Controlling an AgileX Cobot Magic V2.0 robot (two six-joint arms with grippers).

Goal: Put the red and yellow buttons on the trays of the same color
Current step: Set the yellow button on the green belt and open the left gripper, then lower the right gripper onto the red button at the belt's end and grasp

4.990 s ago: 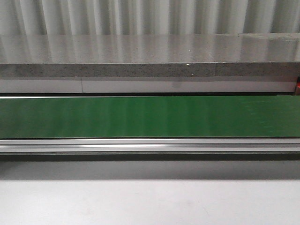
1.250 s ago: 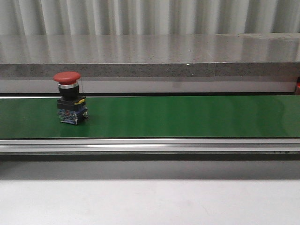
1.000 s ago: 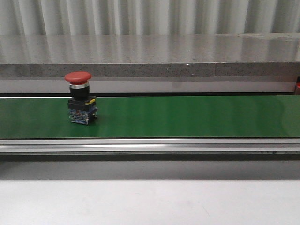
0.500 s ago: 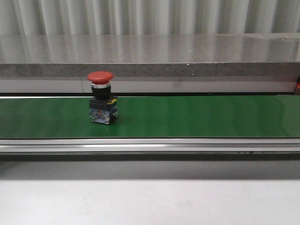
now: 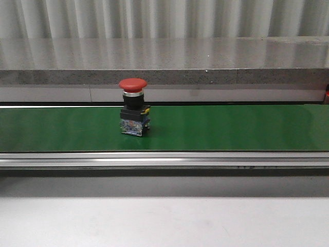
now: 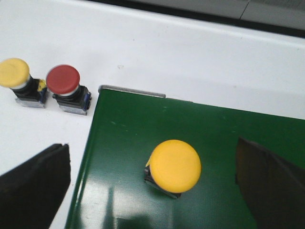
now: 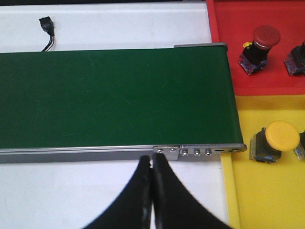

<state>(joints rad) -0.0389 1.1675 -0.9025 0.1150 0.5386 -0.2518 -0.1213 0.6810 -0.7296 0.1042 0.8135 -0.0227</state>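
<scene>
Front view: a red button [image 5: 133, 113] stands upright on the green conveyor belt [image 5: 231, 127], left of centre, with a grey stone ledge [image 5: 205, 59] and corrugated wall [image 5: 164, 18] behind.

Left wrist view: the left gripper [image 6: 157, 191] is spread wide and empty over a yellow button [image 6: 174, 166] on the belt's end; a second yellow button [image 6: 19, 81] and a second red button [image 6: 66, 87] sit just beside each other on the white table [image 6: 190, 52].

Right wrist view: the right gripper [image 7: 151, 191] is pressed closed, empty, at the belt's rail. A red tray [image 7: 228, 57] holds a dark red button [image 7: 259, 45]; a yellow tray [image 7: 257, 191] holds another yellow button [image 7: 276, 140].
</scene>
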